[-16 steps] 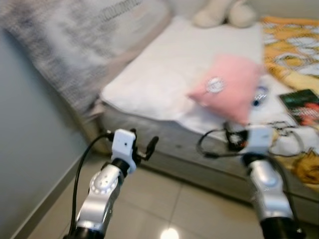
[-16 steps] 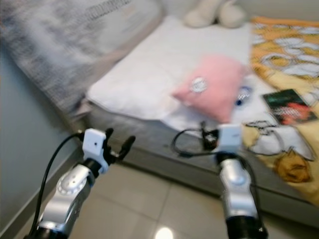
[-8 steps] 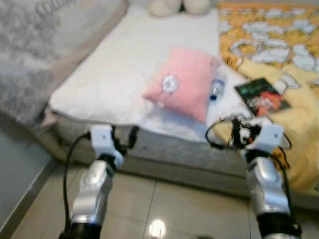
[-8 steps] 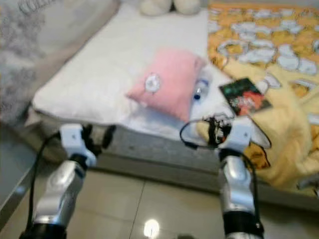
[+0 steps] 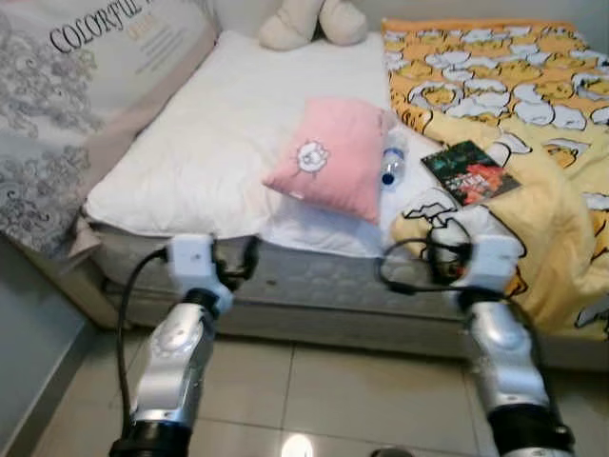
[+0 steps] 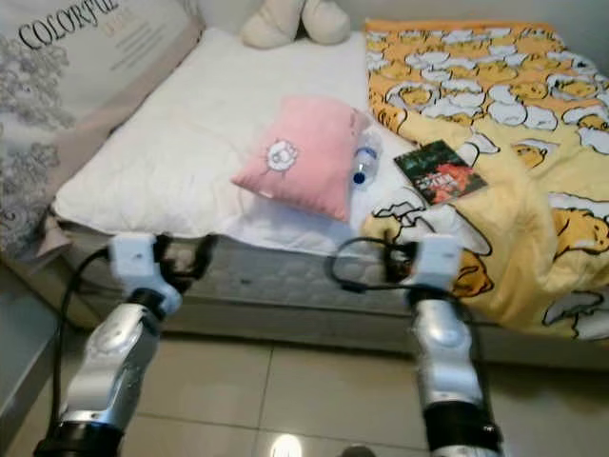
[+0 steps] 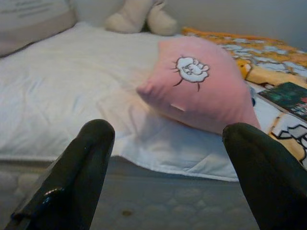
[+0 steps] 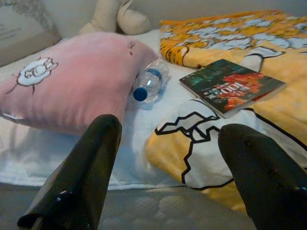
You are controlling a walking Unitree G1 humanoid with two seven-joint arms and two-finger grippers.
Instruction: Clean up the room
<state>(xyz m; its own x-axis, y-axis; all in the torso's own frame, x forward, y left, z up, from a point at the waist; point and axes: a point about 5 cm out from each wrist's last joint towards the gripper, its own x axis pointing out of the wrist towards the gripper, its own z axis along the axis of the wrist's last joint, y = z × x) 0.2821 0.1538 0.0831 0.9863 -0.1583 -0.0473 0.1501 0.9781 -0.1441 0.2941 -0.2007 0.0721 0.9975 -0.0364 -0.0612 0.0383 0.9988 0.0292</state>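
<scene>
On bed point(image 5: 190, 162): pillow point(image 5: 328, 157) | bottle point(image 5: 392, 159) (capped) | book point(image 5: 471, 173) | both grippers' fingers point(image 7: 72, 182) released.

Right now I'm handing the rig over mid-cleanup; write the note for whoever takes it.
Left claw: open, empty, held at the mattress edge, facing the pink pillow.
Right claw: open, empty, at the edge before the yellow blanket.
On the bed: water bottle lying against the pillow's side, book on the blanket, plush toy at the far end.
Done: nothing picked up, judging by the bed.
Left: bottle and book to clear, probably pillow and blanket to straighten.
</scene>
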